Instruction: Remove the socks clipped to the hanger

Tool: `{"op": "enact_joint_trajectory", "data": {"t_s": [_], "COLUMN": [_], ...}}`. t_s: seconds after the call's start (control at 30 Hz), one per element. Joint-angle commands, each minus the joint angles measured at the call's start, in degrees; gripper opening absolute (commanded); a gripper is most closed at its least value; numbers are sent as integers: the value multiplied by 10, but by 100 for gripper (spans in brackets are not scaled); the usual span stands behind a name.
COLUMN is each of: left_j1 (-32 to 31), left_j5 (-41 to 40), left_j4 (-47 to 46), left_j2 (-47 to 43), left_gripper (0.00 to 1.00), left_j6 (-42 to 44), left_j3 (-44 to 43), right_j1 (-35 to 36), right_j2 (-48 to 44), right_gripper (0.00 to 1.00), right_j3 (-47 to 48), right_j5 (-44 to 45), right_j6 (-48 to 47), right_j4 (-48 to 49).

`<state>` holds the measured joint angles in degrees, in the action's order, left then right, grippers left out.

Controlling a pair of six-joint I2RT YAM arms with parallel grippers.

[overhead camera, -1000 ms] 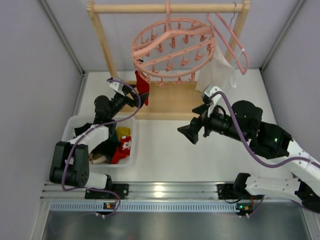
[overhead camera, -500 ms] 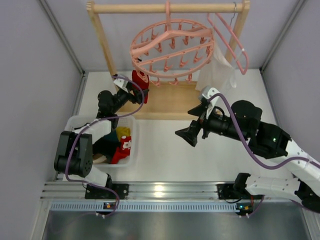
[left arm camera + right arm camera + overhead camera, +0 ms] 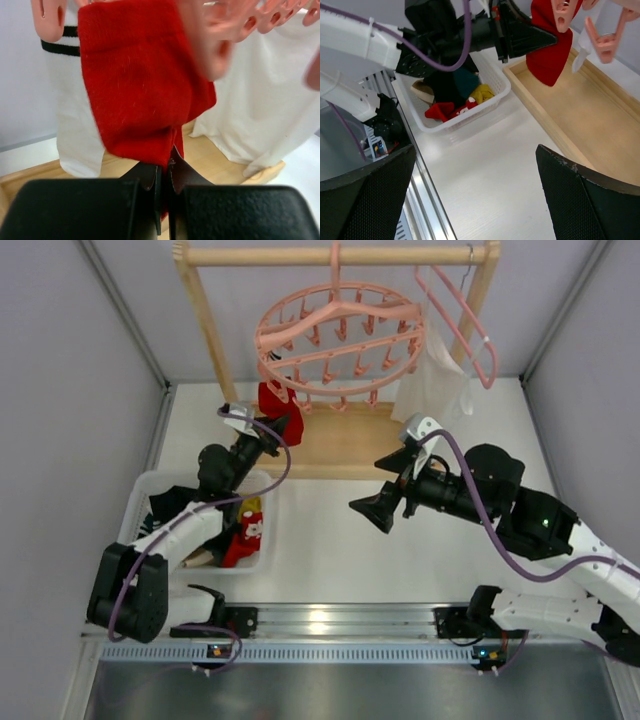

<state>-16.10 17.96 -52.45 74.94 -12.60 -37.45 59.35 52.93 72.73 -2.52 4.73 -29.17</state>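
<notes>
The salmon-pink ring hanger (image 3: pixel 340 335) hangs from the wooden rail, its clips dangling. At its left edge a red sock (image 3: pixel 273 398) is clipped on and hangs down. My left gripper (image 3: pixel 282 426) reaches up from below and is shut on the sock's lower edge; the left wrist view shows the red sock (image 3: pixel 140 85) pinched between the closed jaws of the left gripper (image 3: pixel 166 166). Behind it hangs a white sock with black cuff stripes (image 3: pixel 65 105). My right gripper (image 3: pixel 375 510) hovers open over the table's middle, holding nothing, its camera on the red sock (image 3: pixel 549 55).
A white basket (image 3: pixel 140 502) at the left holds several loose socks (image 3: pixel 451 95). A large white cloth bag (image 3: pixel 432 380) and a plain pink clothes hanger (image 3: pixel 462 318) hang at the right of the rail. The rack's wooden base (image 3: pixel 345 445) lies under the ring.
My left gripper has closed on the red sock's lower edge after standing open beside it. The ring has swung slightly to the left. The right arm has barely moved.
</notes>
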Motion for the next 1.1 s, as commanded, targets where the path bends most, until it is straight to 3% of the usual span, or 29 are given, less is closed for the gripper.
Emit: {"op": "enact_joint_trajectory", "data": {"t_s": [0.0, 0.07, 0.1, 0.23, 0.43, 0.7, 0.87, 1.07], "left_j1": [-80, -159, -184, -285, -443, -512, -539, -548], "left_j5": [-223, -285, -340, -435, -586, -710, -779, -784], "left_j4": [13, 30, 31, 31, 31, 30, 29, 28], "left_j2": [-65, -88, -95, -95, -18, 135, 225, 255], "left_gripper": [0, 0, 0, 0, 0, 0, 0, 0], "left_j6": [51, 101, 111, 151, 243, 320, 383, 389], "left_j3": [31, 40, 42, 40, -37, -189, -270, -297], "right_j1": [-1, -1, -1, -1, -2, -1, -2, -2], "right_j2": [-36, -52, -55, -56, -12, 104, 216, 304], "right_gripper": [99, 100, 99, 99, 100, 95, 83, 71], "right_j3": [1, 4, 7, 49, 143, 290, 379, 455], "right_j5": [22, 63, 76, 145, 271, 335, 350, 345], "right_j6": [15, 26, 33, 43, 40, 15, 7, -19], "right_j4": [46, 40, 35, 0, -63, -144, -214, -246]}}
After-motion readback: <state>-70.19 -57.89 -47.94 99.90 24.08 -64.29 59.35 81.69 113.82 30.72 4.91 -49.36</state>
